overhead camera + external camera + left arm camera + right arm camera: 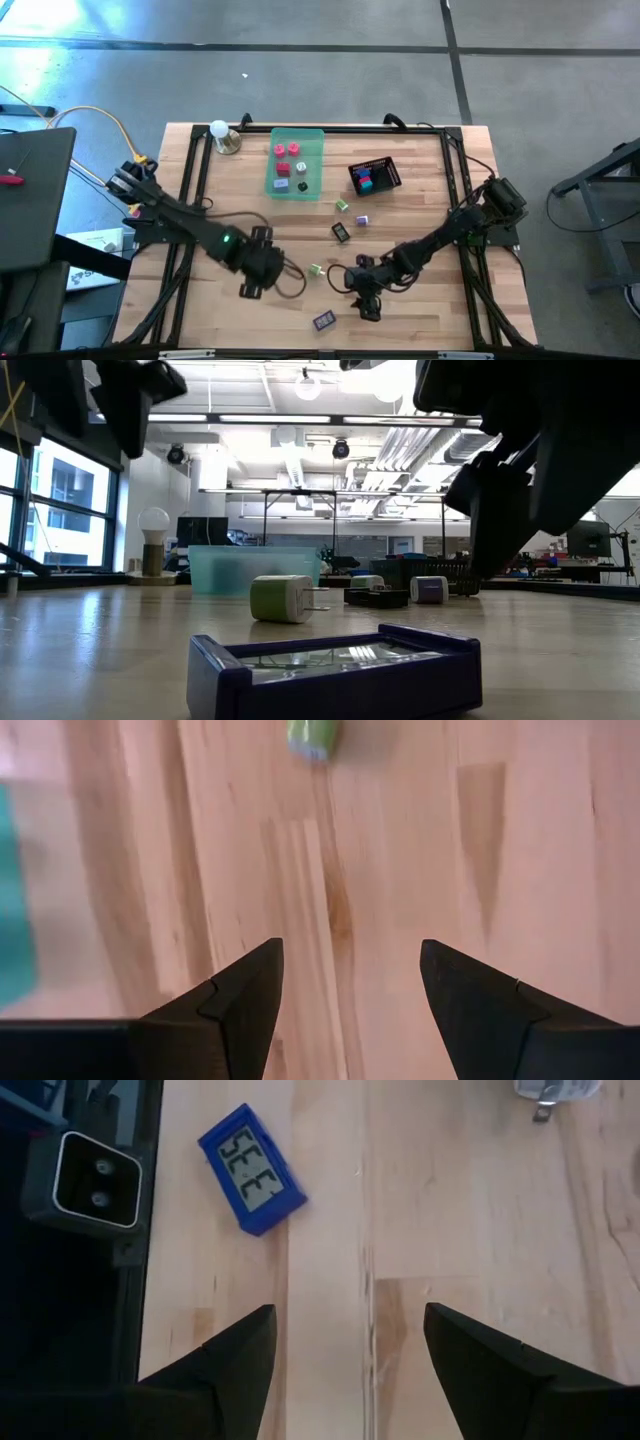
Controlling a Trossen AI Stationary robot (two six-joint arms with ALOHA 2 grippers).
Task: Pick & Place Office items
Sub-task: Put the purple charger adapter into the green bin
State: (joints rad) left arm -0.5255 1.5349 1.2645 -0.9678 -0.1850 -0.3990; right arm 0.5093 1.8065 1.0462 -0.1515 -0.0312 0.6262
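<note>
Both arms are reached low over the wooden worktop (420, 310). The left gripper (350, 1010) is held parted and empty, pointed at bare wood, with a small green-and-white block (312, 737) cut off at the frame edge. The right gripper (348, 1370) is spread and empty too, near a small blue clock-like piece with a grey display (251, 1168). Other pieces are seen in the translucent green tray (315, 140) and black mesh basket (392, 172), too small to make out.
</note>
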